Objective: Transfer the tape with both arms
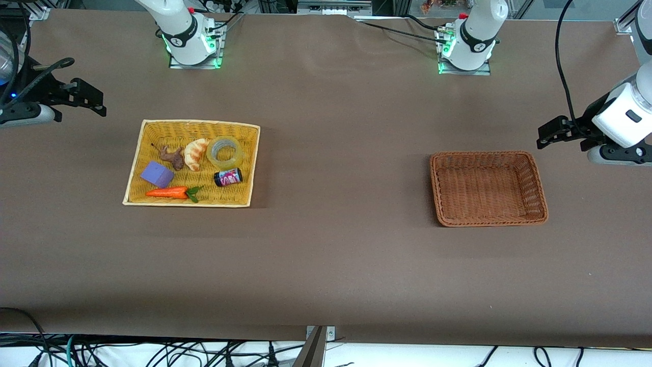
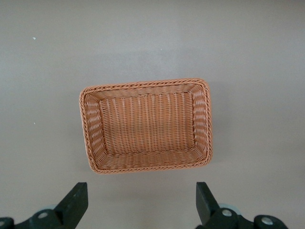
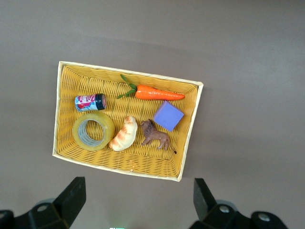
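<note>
Small can (image 1: 227,177) label print: unreadable.

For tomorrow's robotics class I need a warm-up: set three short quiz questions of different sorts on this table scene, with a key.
1. True or false: the tape lies in the yellow basket.
2. Which item lies beside the tape, nearer the front camera? A) small dark can B) spoon C) cup
3. Fill in: the brown basket holds ____.

Key:
1. True.
2. A, the small dark can.
3. Nothing. The left tool and the right tool are both open, each high over a basket.
</note>
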{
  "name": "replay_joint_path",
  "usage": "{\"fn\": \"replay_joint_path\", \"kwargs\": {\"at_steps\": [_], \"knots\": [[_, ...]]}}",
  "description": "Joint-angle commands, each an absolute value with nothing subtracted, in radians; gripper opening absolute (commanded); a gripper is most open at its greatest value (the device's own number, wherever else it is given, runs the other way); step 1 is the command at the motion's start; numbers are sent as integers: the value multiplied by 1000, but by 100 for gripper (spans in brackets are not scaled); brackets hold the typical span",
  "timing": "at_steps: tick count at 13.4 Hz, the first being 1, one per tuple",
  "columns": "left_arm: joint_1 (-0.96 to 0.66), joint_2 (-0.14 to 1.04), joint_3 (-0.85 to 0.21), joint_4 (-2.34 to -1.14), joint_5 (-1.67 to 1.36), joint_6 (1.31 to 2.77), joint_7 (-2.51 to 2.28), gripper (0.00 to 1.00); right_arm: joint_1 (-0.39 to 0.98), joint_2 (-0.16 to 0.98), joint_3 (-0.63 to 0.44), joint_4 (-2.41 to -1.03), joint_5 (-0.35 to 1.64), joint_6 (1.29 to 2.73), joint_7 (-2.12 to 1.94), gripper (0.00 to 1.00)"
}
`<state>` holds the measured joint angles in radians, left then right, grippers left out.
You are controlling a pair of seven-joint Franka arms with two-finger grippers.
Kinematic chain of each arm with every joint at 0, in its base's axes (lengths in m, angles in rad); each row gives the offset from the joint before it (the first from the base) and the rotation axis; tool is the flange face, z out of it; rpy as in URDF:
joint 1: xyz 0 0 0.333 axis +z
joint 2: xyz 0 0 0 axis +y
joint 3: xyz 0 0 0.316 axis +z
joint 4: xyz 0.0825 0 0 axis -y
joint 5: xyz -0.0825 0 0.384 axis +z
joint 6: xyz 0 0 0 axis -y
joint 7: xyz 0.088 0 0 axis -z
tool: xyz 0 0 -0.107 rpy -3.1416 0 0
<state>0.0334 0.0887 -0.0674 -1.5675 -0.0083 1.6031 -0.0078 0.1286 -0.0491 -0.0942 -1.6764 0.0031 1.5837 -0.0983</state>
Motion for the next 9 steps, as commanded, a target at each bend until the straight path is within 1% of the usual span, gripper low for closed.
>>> {"fn": "replay_joint_path", "kwargs": {"at_steps": [1,9], "knots": [[41,97,-67,-1542,-31,1586,17,100,121,-54,-95,-1654,9,1560,-97,100],[43,94,-66,-1542,-37,1585,11,100,123,-48,-94,-1647,9,1562,-98,100]]}}
